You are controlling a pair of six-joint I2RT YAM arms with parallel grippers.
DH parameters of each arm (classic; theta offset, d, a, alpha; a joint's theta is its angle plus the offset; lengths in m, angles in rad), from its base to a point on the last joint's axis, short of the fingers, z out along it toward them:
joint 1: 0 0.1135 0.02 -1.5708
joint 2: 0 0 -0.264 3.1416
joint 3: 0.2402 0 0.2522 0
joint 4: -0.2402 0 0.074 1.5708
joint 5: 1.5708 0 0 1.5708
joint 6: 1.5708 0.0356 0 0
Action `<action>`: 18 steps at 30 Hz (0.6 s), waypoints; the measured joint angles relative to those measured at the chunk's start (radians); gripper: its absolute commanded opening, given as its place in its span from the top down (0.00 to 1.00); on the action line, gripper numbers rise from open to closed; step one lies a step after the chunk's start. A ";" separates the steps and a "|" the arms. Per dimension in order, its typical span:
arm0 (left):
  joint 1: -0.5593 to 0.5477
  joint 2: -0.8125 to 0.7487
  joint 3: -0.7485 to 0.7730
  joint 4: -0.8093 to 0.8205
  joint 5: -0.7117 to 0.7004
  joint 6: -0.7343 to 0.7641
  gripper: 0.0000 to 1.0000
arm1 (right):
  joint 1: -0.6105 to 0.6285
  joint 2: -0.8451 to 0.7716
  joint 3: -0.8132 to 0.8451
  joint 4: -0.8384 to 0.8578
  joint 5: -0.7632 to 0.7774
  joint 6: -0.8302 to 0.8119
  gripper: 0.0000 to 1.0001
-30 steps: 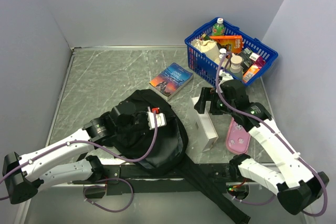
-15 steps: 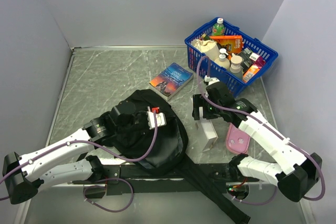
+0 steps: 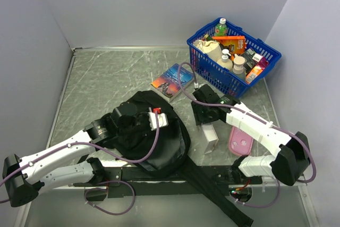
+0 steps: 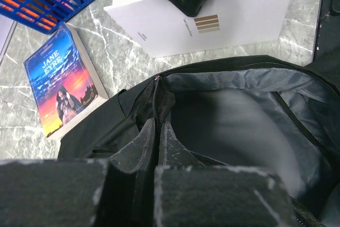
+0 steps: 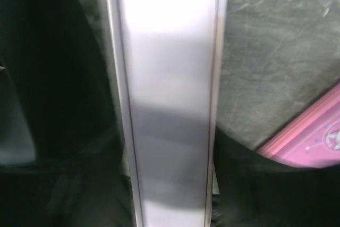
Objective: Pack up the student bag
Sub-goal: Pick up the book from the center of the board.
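Observation:
The student bag is a black backpack lying open between the arms, and its grey lining shows in the left wrist view. My left gripper is shut on the bag's zipper edge and holds the mouth up. A white book stands on its edge just right of the bag. My right gripper is down over the book's far end, with a finger against each side. The book's cover also faces the left wrist camera.
A Jane Eyre paperback lies behind the bag. A pink case lies right of the white book. A blue mesh basket full of bottles and boxes stands at the back right. The bag's straps trail along the near edge.
My right arm moved down over the white book, and its fingers closed in on the book's sides. The left arm and the bag stayed still.

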 measured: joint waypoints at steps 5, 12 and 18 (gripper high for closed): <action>0.000 -0.001 0.002 0.003 -0.024 -0.009 0.99 | 0.001 0.006 0.040 -0.034 0.040 0.025 0.61; 0.000 -0.001 0.002 0.030 -0.102 -0.053 0.99 | 0.000 -0.092 0.299 -0.112 0.055 0.080 0.67; 0.000 0.002 0.004 0.052 -0.144 -0.068 0.99 | -0.008 -0.319 0.272 -0.087 -0.140 0.226 0.78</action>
